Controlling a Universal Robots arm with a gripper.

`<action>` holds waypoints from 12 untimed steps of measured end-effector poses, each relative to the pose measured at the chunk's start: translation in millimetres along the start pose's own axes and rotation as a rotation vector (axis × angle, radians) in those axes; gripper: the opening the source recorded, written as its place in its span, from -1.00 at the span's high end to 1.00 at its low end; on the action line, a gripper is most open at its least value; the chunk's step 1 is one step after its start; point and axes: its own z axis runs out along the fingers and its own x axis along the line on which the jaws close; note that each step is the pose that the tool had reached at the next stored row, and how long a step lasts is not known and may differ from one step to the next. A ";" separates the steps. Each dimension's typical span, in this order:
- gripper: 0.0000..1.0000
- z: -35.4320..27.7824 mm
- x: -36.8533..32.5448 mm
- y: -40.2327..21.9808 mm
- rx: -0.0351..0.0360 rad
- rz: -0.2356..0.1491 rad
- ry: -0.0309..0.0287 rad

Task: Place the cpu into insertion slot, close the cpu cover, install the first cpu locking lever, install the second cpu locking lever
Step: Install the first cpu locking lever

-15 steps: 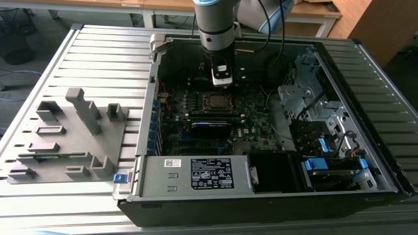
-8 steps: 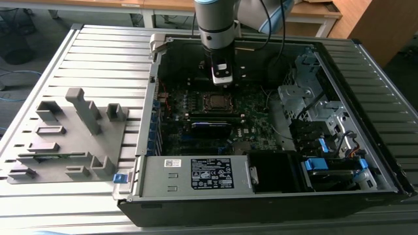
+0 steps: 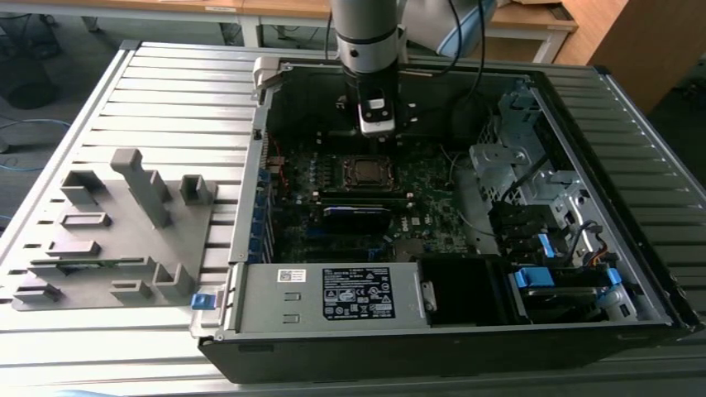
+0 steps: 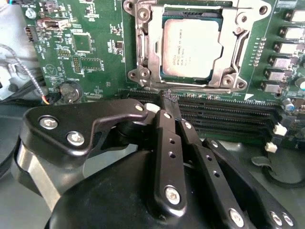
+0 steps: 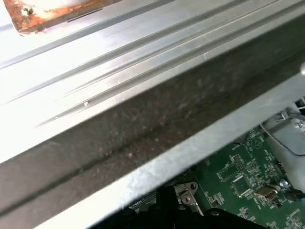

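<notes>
Straight down into the open computer case (image 3: 441, 360) hangs the arm. Its black gripper (image 4: 169, 98) has its fingers pressed together, gripping nothing, with the tip over the long black memory slots (image 4: 228, 114) just beside the insertion slot (image 3: 344, 172). The dull silver square cpu (image 4: 190, 47) lies flat in that slot, on the green motherboard (image 4: 95, 47). The silver windowed cpu cover (image 4: 145, 52) frames it.

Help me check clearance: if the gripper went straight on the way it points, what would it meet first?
Probably the nearest memory slot, beside the edge of the cpu cover; the tips of the gripper sit over that border in the second wrist view. Depth is unclear.
</notes>
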 end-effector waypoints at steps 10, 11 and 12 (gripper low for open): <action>0.79 -2.4 -0.5 0.5 0.0035 0.001 0.0059; 0.79 -2.4 -0.4 0.5 0.0076 0.001 0.0126; 0.79 -2.3 -0.4 0.4 0.0119 0.000 0.0196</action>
